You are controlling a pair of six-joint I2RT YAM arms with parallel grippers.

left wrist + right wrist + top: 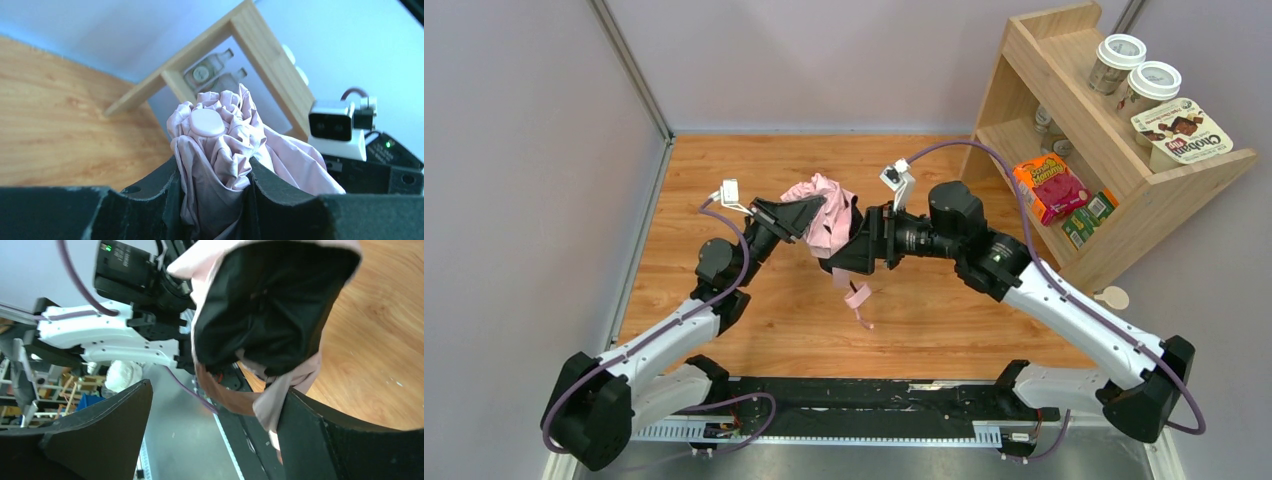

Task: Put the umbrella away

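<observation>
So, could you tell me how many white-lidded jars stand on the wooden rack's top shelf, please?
2. The rear jar stands far back on the top shelf; the front jar is right beside it, next to the Chobani pack. More may sit hidden lower down.

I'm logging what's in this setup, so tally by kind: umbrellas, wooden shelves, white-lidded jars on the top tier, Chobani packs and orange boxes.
Umbrella: 1
Wooden shelf: 1
White-lidded jars, top tier: 2
Chobani pack: 1
Orange box: 1
Total: 6
</observation>
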